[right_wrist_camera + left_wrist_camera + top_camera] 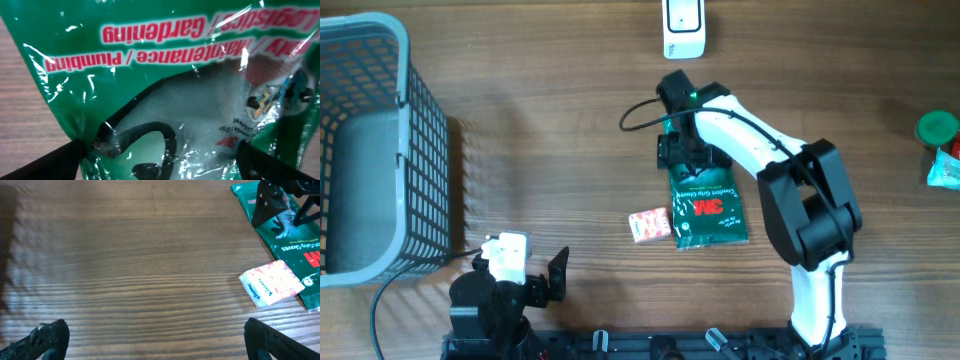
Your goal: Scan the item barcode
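Now my right jaws stand wide over the far end of the glove pack (708, 208), which lies flat on the tabletop (550, 130). It looks light and soft, with slippery film, so I'd pinch that edge. My left jaws hang wide, well apart.

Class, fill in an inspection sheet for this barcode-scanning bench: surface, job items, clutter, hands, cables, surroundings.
Surface: wooden table, no spills seen.
Job's things: green glove pack flat mid-table; white scanner at far edge.
Clutter: tissue packet beside the pack; grey basket left; green-lidded item right edge.
Hands: right hand open over the pack's upper end; left hand open over bare wood.
Cables: black loop by right wrist; second cable near left arm's base.
Surroundings: nothing seen.
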